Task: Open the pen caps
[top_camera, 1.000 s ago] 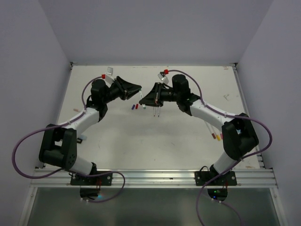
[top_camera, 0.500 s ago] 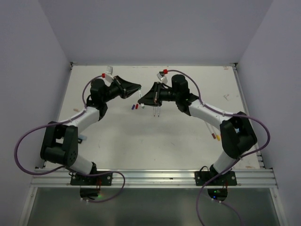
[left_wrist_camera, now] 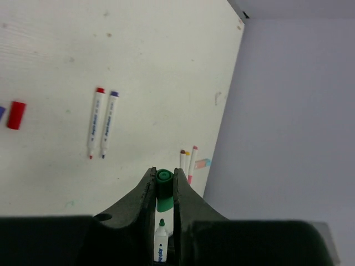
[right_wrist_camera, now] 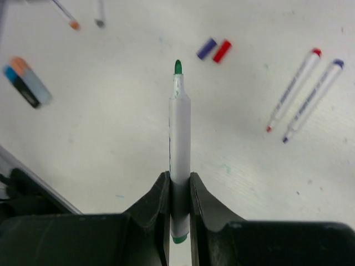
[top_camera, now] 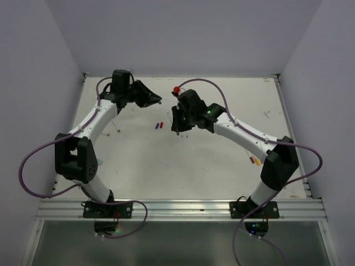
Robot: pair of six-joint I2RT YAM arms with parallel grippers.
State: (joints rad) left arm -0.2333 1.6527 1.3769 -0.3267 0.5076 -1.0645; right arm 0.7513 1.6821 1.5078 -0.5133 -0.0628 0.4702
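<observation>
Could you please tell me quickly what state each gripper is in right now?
Left gripper: closed, holding the green cap.
Right gripper: closed, holding the green pen, whose tip is bare.

Purple cap half off-frame — green pen barrel partly behind jaws

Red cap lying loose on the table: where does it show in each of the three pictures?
Top external: red cap near the picture's middle, slightly left.
Left wrist: red cap at the left edge, halfway up.
Right wrist: red cap near the top, right of centre.
Shared landmark: the blue cap beside it in every view.
</observation>
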